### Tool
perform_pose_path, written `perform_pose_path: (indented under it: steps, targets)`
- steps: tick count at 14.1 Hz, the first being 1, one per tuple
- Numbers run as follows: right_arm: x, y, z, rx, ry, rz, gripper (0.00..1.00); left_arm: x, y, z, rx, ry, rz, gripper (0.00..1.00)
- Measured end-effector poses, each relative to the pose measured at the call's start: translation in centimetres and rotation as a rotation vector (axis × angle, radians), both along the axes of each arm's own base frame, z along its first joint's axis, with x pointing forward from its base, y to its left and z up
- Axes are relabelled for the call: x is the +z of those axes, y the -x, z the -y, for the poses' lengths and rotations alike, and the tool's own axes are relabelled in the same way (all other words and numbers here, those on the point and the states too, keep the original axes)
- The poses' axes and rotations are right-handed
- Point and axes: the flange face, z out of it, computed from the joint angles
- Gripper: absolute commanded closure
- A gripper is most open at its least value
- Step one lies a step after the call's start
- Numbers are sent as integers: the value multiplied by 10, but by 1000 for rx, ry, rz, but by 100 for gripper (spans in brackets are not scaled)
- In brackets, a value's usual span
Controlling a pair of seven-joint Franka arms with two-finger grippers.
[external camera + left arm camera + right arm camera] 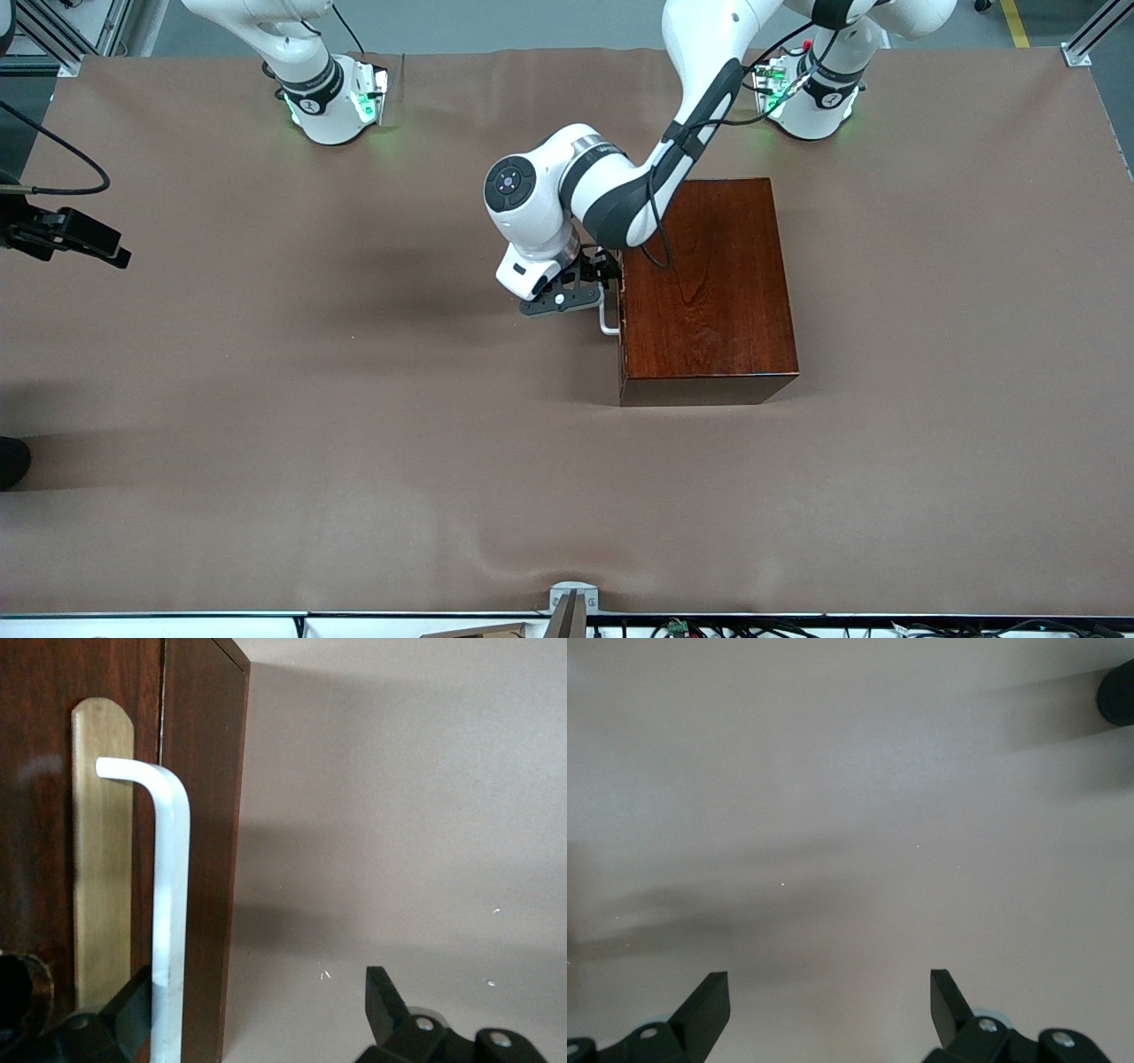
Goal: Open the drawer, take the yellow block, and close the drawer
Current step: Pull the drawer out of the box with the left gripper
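The mahogany-coloured box (709, 283) stands mid-table, toward the left arm's end. Its drawer is shut, with the dark front (35, 815) flush and the white bar handle (608, 319) on the side facing the right arm's end. My left gripper (592, 285) is at that handle. In the left wrist view the handle (170, 904) stands in front of a brass plate (102, 859), and the left gripper (261, 1010) is open, with the bar between the jaws close to one finger (133, 1010). My right gripper (113, 252) waits open and empty (830, 1005) over the table's edge at the right arm's end. The yellow block is hidden.
Brown cloth covers the table (354, 425). A dark rounded object (11, 461) sits at the table's edge at the right arm's end and also shows in the right wrist view (1118, 691). A small grey mount (571, 602) is at the near edge.
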Motion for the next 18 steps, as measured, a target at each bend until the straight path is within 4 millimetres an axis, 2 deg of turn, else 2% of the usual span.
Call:
perform_pose_path:
  steps: [13,18]
  targets:
    - [0,0,0,0,0,0,0,10,11,32,57,132,107,0]
    - [0,0,0,0,0,0,0,8,13,37,59,151,120,0]
